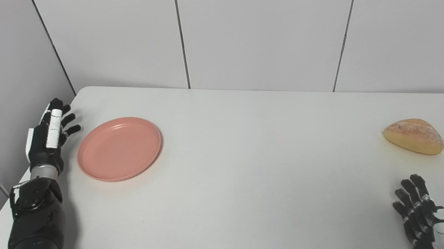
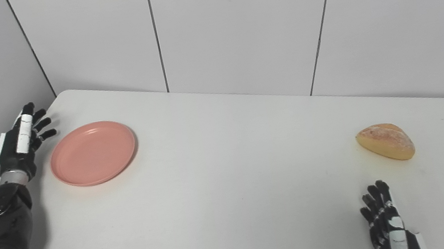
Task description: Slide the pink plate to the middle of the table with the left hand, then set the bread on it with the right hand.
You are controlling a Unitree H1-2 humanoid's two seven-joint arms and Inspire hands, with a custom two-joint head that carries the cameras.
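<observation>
Your left hand [image 1: 48,137] sits at the far left edge of the table [image 1: 260,190], fingers spread and holding nothing, just beside the pink plate [image 1: 119,148] but not touching it. The plate lies flat at the table's far left, well apart from the middle, so the slide is not yet done. To do it well, you should bring the fingers against the plate's left rim, low to the table, and push steadily toward the right and a little toward yourself. Pressing on the raised rim from above would likely tip the plate, so I'd keep contact on its outer side. Keep the push in line with the plate's centre, or it may spin away.

The middle of the table is bare white surface, and nothing lies between the plate and that spot.

Further right, the bread [image 1: 414,137] rests near the right edge, well apart from the plate. Your right hand [image 1: 424,217] waits at the bottom right, just in front of the bread, fingers extended and apart, holding nothing, and out of the plate's path.
</observation>
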